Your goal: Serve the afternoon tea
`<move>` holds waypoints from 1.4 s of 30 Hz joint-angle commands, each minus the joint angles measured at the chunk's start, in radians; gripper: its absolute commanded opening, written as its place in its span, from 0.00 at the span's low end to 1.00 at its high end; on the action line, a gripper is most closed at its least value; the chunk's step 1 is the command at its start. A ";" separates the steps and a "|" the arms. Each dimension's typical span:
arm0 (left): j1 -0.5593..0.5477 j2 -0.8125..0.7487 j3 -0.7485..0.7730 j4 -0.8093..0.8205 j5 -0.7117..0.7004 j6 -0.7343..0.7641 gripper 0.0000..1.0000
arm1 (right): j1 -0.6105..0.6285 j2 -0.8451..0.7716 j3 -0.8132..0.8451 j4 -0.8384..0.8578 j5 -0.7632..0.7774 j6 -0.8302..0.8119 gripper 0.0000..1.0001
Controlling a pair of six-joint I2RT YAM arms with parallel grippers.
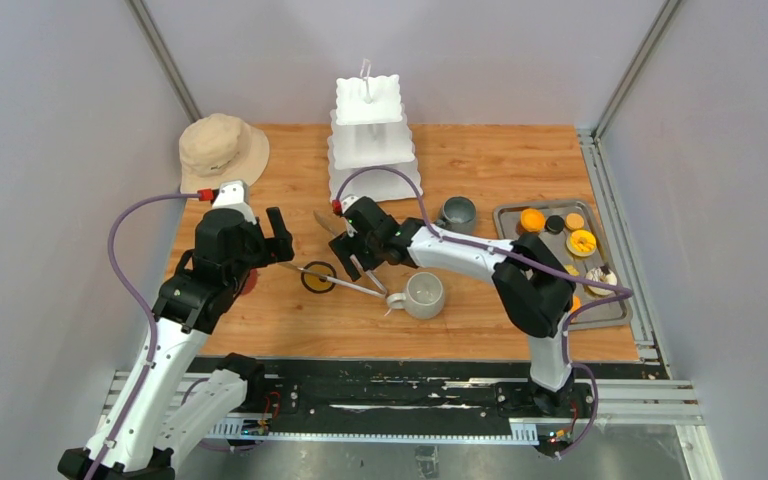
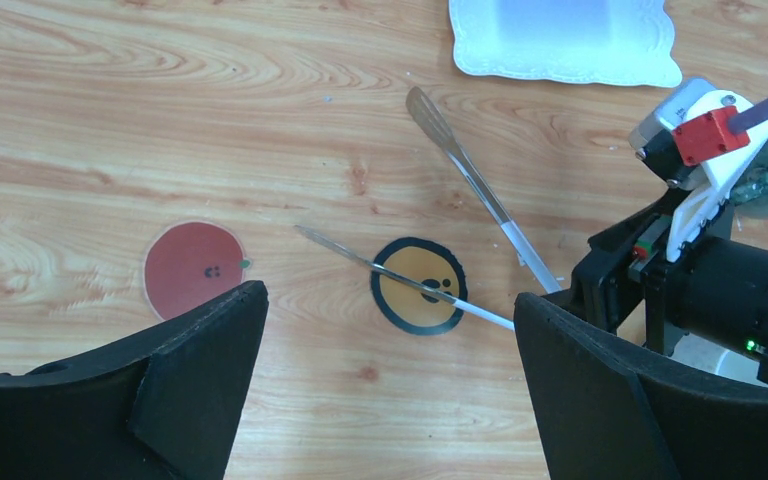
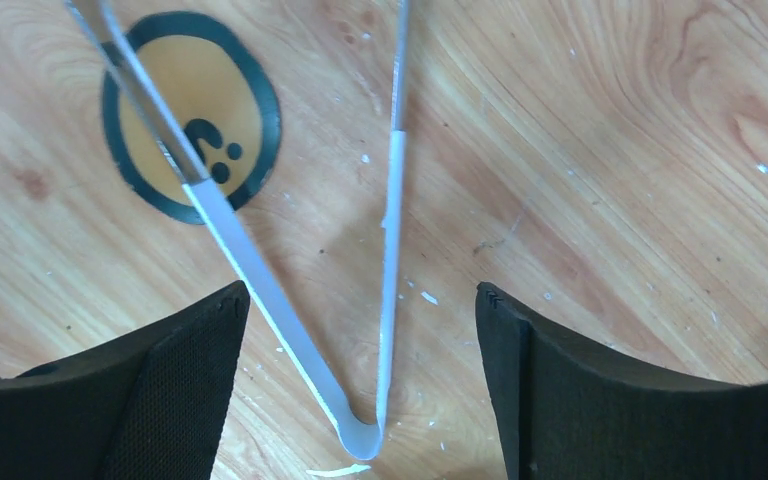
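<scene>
The white three-tier stand [image 1: 370, 130] is at the back centre; its bottom tier shows in the left wrist view [image 2: 565, 45]. A dark grey mug [image 1: 457, 213] and a light grey mug [image 1: 423, 294] sit right of centre. Toy pastries, including an orange one [image 1: 532, 219] and a yellow ring [image 1: 581, 242], lie on the steel tray [image 1: 508, 212]. My right gripper [image 1: 352, 262] [image 3: 360, 295] is open, its fingers either side of the hinge end of metal tongs [image 3: 365, 425] lying on the table. My left gripper [image 1: 282, 245] [image 2: 390, 300] is open and empty above the table.
A beige bucket hat [image 1: 222, 148] lies at the back left. An orange coaster with a black ring [image 1: 318, 277] [image 2: 418, 285] lies under one tong arm. A red coaster [image 2: 193, 267] lies to its left. The right arm's wrist [image 2: 700, 270] is close to my left gripper.
</scene>
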 commanded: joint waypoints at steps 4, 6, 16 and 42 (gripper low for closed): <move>-0.006 -0.017 -0.002 0.032 -0.020 -0.010 0.98 | 0.009 -0.017 -0.049 0.088 -0.096 -0.078 0.84; -0.006 -0.017 -0.005 0.037 -0.017 -0.012 0.98 | 0.020 -0.004 -0.044 0.095 -0.078 -0.094 0.84; -0.005 -0.018 -0.008 0.041 -0.024 -0.003 0.98 | 0.037 0.065 -0.018 0.090 -0.105 -0.148 0.86; -0.005 0.001 -0.025 0.067 0.021 -0.019 0.98 | 0.010 0.074 -0.078 0.116 -0.069 -0.159 0.87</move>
